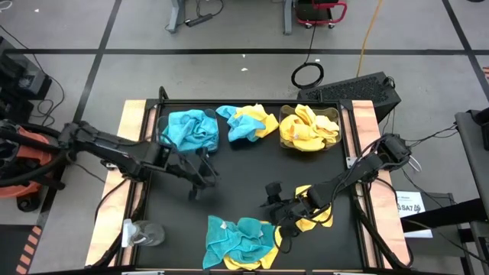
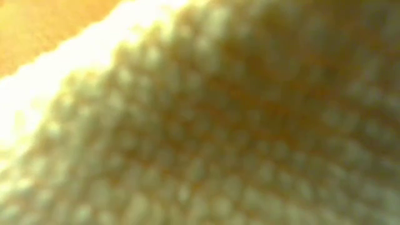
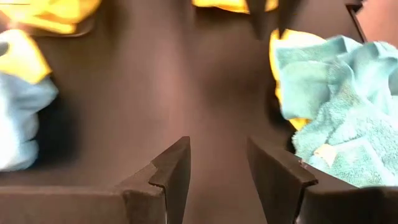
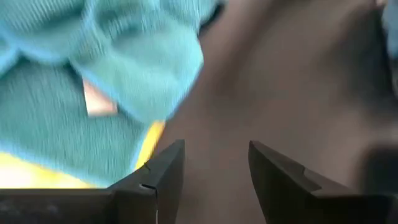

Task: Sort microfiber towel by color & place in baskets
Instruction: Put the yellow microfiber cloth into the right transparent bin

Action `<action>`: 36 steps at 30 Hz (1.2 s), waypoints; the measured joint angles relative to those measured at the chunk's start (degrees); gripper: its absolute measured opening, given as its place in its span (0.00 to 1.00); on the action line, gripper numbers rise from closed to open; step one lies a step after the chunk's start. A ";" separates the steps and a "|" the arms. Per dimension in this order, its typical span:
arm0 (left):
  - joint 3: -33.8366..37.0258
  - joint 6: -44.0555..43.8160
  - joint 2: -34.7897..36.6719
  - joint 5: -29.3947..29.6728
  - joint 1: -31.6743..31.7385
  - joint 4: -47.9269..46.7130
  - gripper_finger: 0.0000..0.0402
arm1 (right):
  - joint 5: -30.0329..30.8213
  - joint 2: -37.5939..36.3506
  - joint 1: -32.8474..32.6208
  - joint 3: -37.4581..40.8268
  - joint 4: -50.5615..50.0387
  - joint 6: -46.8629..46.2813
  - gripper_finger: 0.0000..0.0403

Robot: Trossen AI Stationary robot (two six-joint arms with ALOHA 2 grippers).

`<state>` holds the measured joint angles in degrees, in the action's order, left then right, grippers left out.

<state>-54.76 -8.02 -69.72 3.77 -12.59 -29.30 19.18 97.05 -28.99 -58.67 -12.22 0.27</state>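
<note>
Teal-blue and yellow microfiber towels lie on the black mat. A heap of teal ones [image 1: 191, 128] lies at the far left, and a mixed teal and yellow bunch [image 1: 244, 122] lies beside it. Yellow ones fill a clear basket [image 1: 337, 116] at the far right. A teal and yellow pile [image 1: 238, 240] lies at the near edge, and one yellow towel [image 1: 319, 217] lies under my right arm. My left gripper [image 1: 200, 177] [image 3: 217, 149] is open and empty over bare mat. My right gripper [image 1: 273, 200] [image 4: 214, 152] is open and empty, just beyond the near pile [image 4: 81, 81].
A clear plastic object [image 1: 142, 232] stands at the mat's near left corner. Wooden rails [image 1: 131, 145] run along both sides of the mat. A yellow towel [image 2: 200, 125] right in front of the lens fills the low view. Bare mat [image 1: 244, 172] lies between the grippers.
</note>
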 joint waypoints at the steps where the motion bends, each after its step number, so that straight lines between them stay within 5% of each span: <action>1: 0.00 0.44 -1.36 0.09 -0.90 1.15 0.41 | -0.02 -0.30 0.00 0.00 -2.16 -1.19 0.42; 15: -0.02 2.96 -16.35 5.24 -8.31 17.38 0.41 | -0.83 -11.41 -1.02 0.00 -20.17 -11.30 0.42; 24: -0.04 4.75 -20.36 11.38 -10.53 25.93 0.41 | -4.57 -16.75 -2.43 0.00 -32.88 -21.54 0.42; 36: -0.07 8.97 -23.40 12.00 -10.92 34.51 0.41 | -6.08 -17.52 -6.39 0.00 -48.69 -38.68 0.47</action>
<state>-54.83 0.96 -93.12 15.76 -23.51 5.21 13.10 79.53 -35.39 -58.67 -60.91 -38.41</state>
